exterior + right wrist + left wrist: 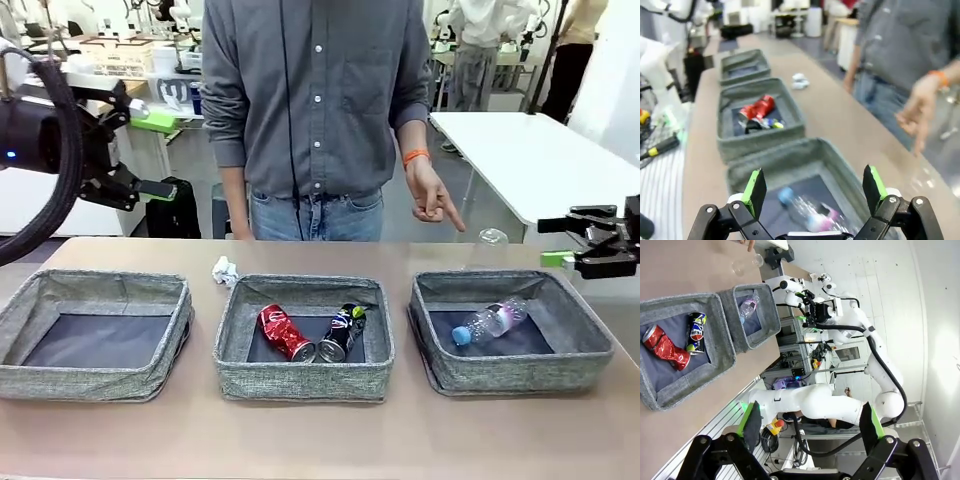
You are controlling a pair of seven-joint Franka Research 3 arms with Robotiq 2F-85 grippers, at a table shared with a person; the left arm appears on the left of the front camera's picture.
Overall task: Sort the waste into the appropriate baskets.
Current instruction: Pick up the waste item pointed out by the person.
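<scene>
While left gripper (150, 155) and right gripper (560, 238) hang released, red can (286, 332) and dark can (342, 332) lie in the middle basket (300, 380), the bottle (490, 322) in the right basket (510, 375) — paper ball (225, 270) and cup (490, 243) by the desk's (320, 440) far edge.
</scene>
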